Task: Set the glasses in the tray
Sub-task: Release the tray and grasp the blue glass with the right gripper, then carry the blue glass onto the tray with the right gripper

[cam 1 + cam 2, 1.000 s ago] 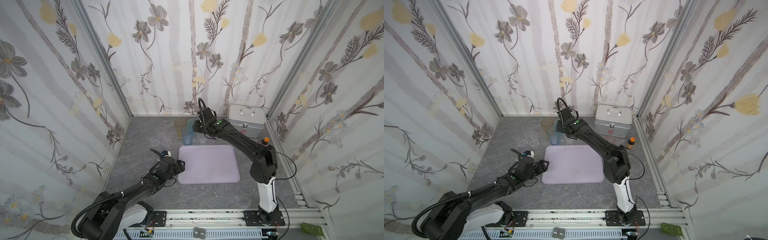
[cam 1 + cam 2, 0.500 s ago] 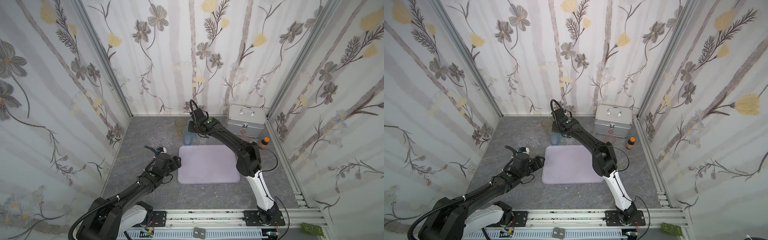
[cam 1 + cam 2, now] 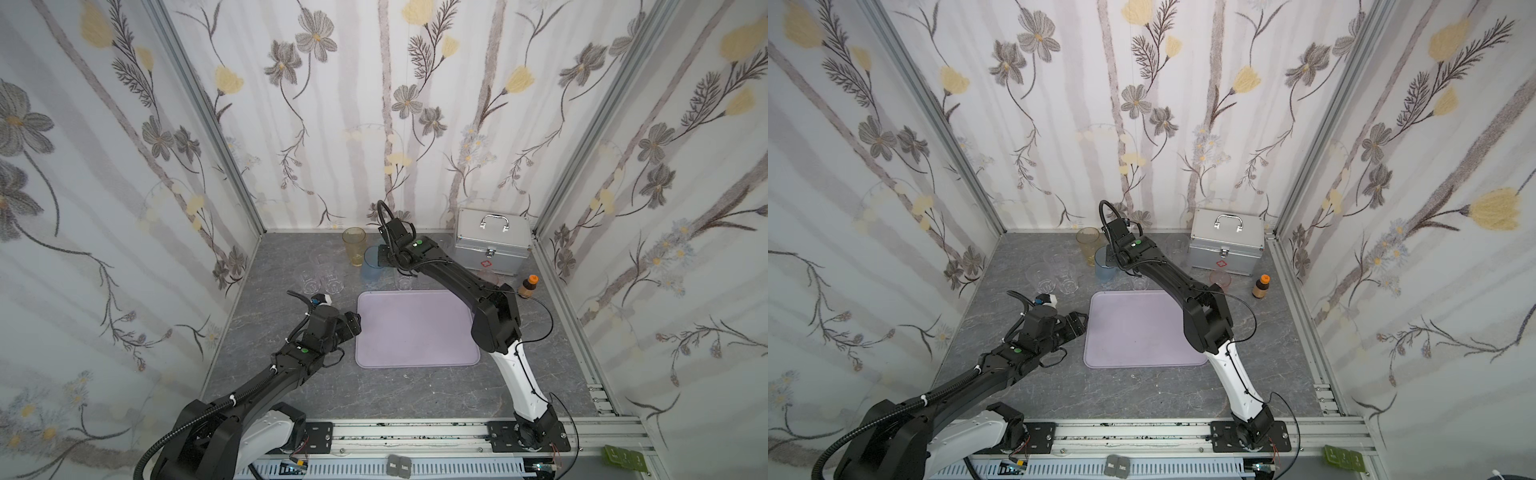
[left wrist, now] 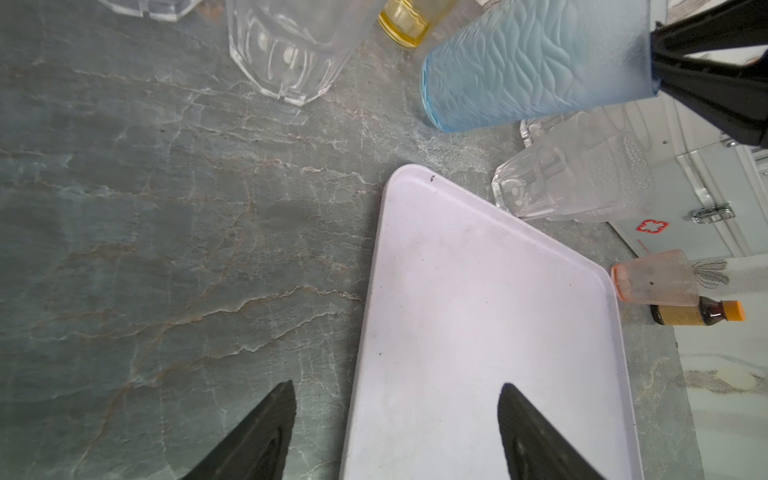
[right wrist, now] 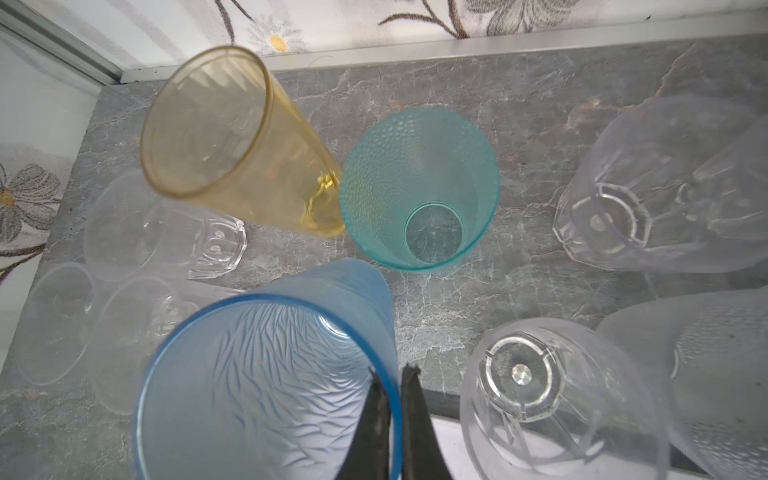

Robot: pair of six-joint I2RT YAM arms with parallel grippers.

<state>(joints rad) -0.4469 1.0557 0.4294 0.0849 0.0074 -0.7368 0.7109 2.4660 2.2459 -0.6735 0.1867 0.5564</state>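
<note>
My right gripper (image 5: 392, 372) is shut on the rim of the tall blue glass (image 5: 266, 374), with one finger inside it and one outside. In both top views this blue glass (image 3: 372, 264) (image 3: 1106, 266) stands just behind the lilac tray (image 3: 415, 332) (image 3: 1138, 332). Around it stand an amber glass (image 5: 232, 145), a teal glass (image 5: 419, 187) and several clear and frosted glasses (image 3: 320, 278). A pink glass (image 3: 1219, 279) is at the tray's far right corner. My left gripper (image 4: 397, 388) is open and holds nothing. It hangs over the tray's (image 4: 478, 311) left edge.
A silver metal case (image 3: 492, 245) stands at the back right. A small brown bottle with an orange cap (image 3: 528, 286) (image 4: 698, 313) is beside the case, near the right wall. Flowered walls close in the grey stone-patterned table on three sides.
My right gripper swung left over the glasses and closed on the blue glass's rim. The left gripper shifted only slightly beside the tray and stayed open.
</note>
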